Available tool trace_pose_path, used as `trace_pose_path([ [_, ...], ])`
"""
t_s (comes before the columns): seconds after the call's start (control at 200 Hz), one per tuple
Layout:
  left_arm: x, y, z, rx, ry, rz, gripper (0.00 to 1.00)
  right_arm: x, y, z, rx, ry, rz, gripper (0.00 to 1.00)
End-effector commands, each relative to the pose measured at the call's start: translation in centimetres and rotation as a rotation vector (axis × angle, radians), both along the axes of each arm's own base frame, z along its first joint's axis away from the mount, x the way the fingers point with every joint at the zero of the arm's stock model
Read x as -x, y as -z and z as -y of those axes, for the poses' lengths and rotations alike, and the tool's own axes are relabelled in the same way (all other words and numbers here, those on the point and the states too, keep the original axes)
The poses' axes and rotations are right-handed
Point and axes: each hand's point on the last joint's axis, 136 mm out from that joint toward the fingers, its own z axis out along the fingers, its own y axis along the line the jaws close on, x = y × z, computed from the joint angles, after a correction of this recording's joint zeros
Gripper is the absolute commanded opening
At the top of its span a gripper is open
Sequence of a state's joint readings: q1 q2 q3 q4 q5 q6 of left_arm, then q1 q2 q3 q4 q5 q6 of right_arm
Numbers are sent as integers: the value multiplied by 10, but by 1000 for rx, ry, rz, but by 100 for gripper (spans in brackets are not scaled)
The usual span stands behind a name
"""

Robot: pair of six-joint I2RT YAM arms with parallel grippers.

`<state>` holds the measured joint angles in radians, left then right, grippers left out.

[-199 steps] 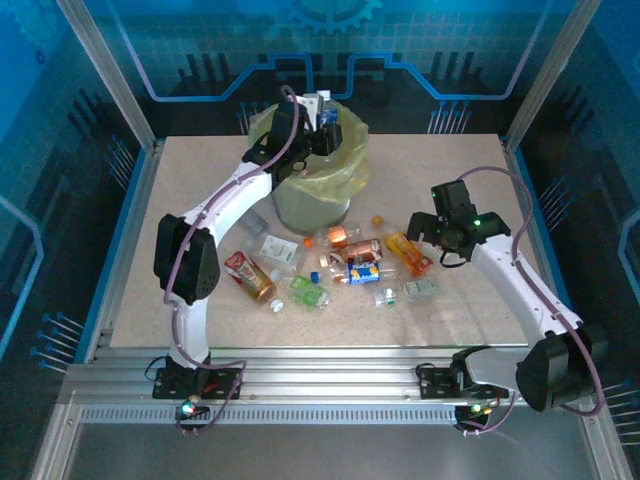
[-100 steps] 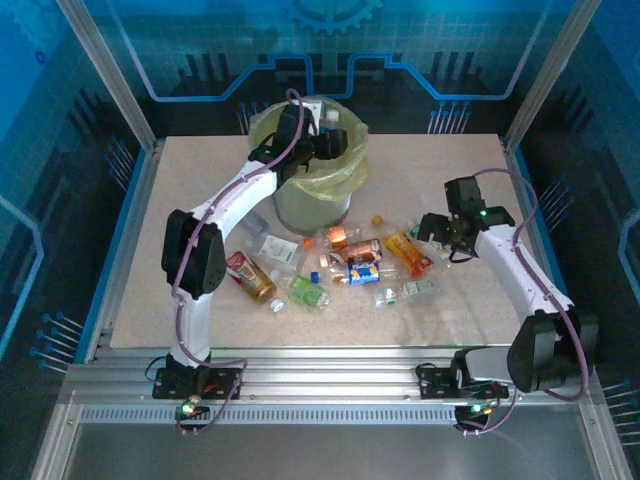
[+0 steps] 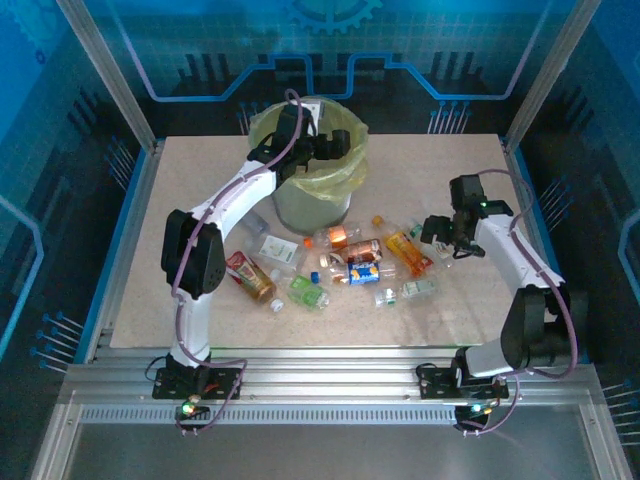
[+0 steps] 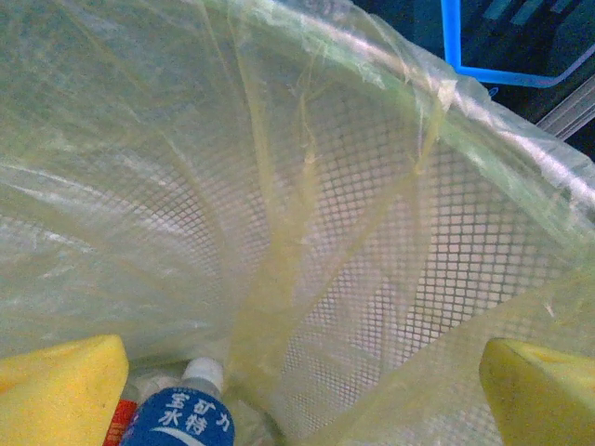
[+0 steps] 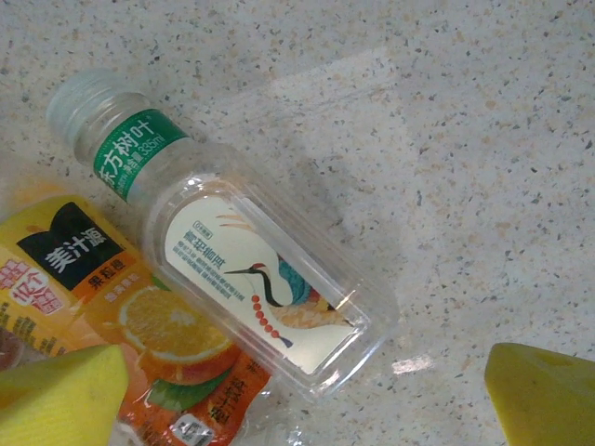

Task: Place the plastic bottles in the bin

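The speckled tabletop [image 3: 450, 170] takes up most of the overhead view. At 12 o'clock on it sits the bin [image 3: 310, 205], grey mesh lined with a yellow-green bag [image 4: 279, 186]. The loose bottles [image 3: 350, 262] are scattered mid-tabletop, at 6 o'clock from the bin.

Over the bin's mouth, the left fingers [image 4: 60, 395] are spread wide with nothing between them. Down inside the bag lies a blue-label bottle [image 4: 181, 423].

At 3 o'clock of the scatter, the right fingers [image 5: 539, 395] hover wide apart and empty too. Under them a clear bottle [image 5: 251, 269] with a green neck band and a crane on the label lies flat. It's touching an orange juice bottle [image 5: 139, 339] at its 8 o'clock.
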<state>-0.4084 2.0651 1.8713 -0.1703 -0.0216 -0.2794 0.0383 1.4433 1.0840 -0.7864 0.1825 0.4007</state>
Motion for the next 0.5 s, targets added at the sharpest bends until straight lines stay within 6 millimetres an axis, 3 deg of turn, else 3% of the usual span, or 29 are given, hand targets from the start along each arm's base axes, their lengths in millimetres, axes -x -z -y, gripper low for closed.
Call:
trace_pose_path([
  [0.0,14,-55,-10,67,-13,62,99,0,3,4,-7,-38,-45,100],
  [0.26,46,-102,-27,108,-25,121,99,0,19,-2,-33,-114,-112,100],
  [0.495,85,-119,-44,140,-37,147,99,-5,32,-8,-68,-143,-153,100],
])
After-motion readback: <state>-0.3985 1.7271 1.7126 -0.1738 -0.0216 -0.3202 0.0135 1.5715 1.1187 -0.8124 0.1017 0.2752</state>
